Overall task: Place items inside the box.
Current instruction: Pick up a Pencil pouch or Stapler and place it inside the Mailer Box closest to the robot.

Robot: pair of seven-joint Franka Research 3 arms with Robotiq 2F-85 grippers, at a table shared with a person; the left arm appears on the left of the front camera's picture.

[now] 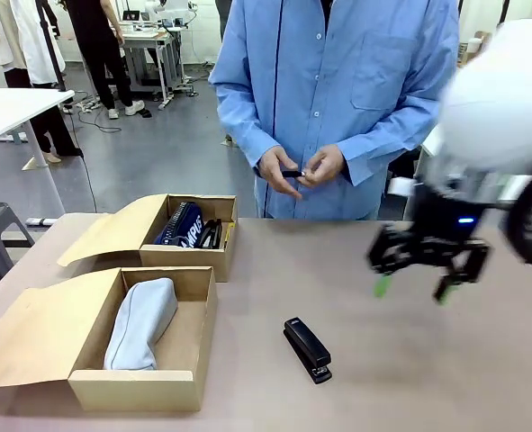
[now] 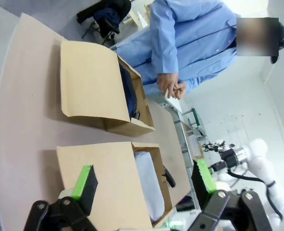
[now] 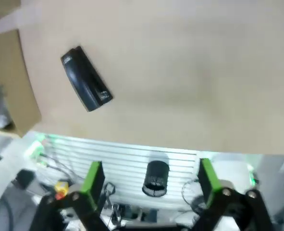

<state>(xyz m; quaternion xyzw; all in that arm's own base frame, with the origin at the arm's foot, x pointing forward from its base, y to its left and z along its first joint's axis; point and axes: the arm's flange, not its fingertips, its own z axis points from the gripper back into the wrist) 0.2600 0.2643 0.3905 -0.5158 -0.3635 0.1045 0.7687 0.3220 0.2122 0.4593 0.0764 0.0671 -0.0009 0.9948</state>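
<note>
**Stapler out on the table, both grippers spread and empty**

I see the black stapler [image 1: 308,349] lying flat on the bare table [image 1: 410,387], just right of the near box [image 1: 139,389] and not touching it. My right gripper [image 1: 413,288] hangs above the table well to the stapler's right. It is blurred, but its fingers are spread with nothing between them, and its wrist view shows the same gap. The left gripper [image 2: 144,182] looks sideways across both boxes, fingers wide apart, holding nothing. The grey zip pouch [image 1: 142,322] lies inside the near box. The navy pouch [image 1: 181,225] stands in the far box [image 1: 189,259], with dark items beside it that I cannot identify. The person's hands [image 1: 279,171] hold a small dark object at the table's far edge
</note>
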